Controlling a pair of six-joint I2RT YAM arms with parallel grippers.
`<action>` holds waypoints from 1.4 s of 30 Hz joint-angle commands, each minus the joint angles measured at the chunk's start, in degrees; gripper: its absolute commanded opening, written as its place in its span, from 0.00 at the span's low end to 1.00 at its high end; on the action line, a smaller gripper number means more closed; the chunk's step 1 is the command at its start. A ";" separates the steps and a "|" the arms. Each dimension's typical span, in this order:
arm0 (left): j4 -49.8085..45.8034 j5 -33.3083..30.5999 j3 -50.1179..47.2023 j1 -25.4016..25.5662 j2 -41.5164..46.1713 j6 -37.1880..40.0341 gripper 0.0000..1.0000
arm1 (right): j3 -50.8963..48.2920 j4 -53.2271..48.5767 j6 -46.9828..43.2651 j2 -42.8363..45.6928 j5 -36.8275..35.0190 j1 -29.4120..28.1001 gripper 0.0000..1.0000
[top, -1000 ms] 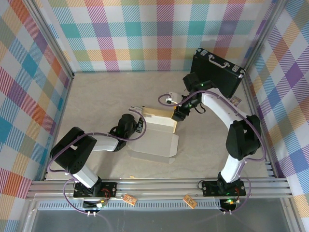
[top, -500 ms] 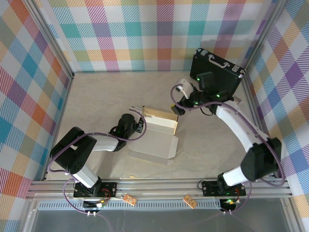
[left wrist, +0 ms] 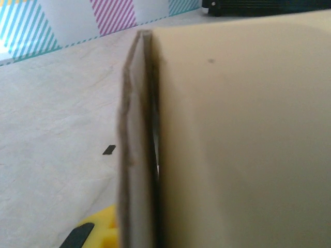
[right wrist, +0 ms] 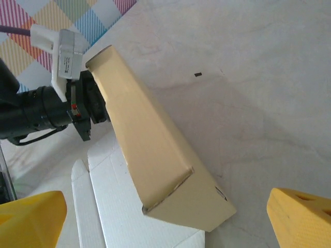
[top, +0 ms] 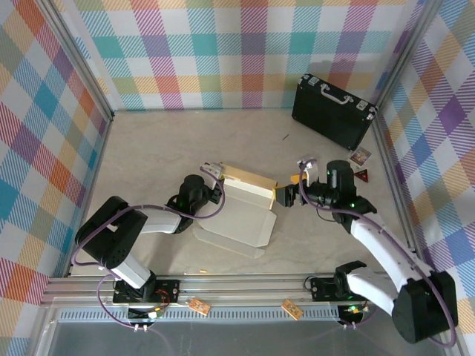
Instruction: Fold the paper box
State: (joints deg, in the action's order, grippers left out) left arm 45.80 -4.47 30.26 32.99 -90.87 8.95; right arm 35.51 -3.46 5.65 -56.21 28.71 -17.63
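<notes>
1. Tan-brown on its outer face and white inside, the paper box [top: 239, 219] lies a little below the middle of the top view on the beige table [top: 148, 148]. Its white panel is flat and one tan wall stands along its upper edge.
2. At the upper left end of that raised wall sits the left gripper [top: 216, 187], its jaws clamped on the cardboard. In the left wrist view the layered edge of the box [left wrist: 135, 155] runs upright through the centre of the frame, the tan face spreads across the right side, and a yellow fingertip [left wrist: 101, 235] peeks in at the bottom edge.
3. Just beside the wall's right end, to the right of the box, lies the right gripper [top: 285, 196]. Its jaws are spread wide and hold nothing.
4. In the right wrist view the yellow fingertips [right wrist: 31, 214] sit in the lower left and lower right corners. The tan wall slants from upper left to bottom centre between them and touches neither.
5. Upper right in the top view stands a black briefcase [top: 332, 111], well apart from the box.
</notes>
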 commanded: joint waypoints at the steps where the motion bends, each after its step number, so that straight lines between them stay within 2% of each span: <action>1: -2.58 5.14 0.28 0.19 3.43 2.27 0.00 | -0.65 5.99 0.68 0.93 1.29 -0.06 0.99; 4: -10.00 6.74 1.73 0.15 6.39 4.69 0.00 | -3.06 7.47 -1.89 3.26 3.07 -0.51 0.99; 7: -15.68 6.73 3.86 -0.34 7.62 6.35 0.00 | -7.23 11.48 -4.35 5.89 4.51 -3.73 0.99; 12: -15.71 11.45 4.96 -2.66 7.43 6.23 0.00 | -11.18 14.44 -8.30 5.99 -1.94 -11.22 0.99; 16: -16.41 17.25 7.36 -5.69 5.26 5.71 0.00 | -13.30 20.47 -8.07 5.04 -4.44 -14.27 0.99; 18: -16.49 18.15 8.46 -6.45 4.18 5.83 0.00 | -14.06 22.16 -8.75 4.31 -5.34 -14.45 1.00; 24: -16.83 20.74 9.99 -7.04 1.72 6.87 0.00 | -13.18 23.18 -14.25 0.22 -10.33 -14.89 0.92; 35: -18.68 24.32 10.91 -7.21 0.42 7.10 0.00 | -9.89 31.93 -15.45 -10.50 -7.10 -14.89 0.74; 42: -20.57 23.93 11.51 -7.20 0.28 6.70 0.10 | -9.32 33.79 -16.79 -12.40 -6.94 -14.89 0.71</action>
State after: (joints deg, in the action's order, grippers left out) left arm 24.40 11.70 39.66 24.12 -90.72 15.03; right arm 23.73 24.77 -9.19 -68.20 18.83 -31.83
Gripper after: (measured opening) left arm 0.097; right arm 0.713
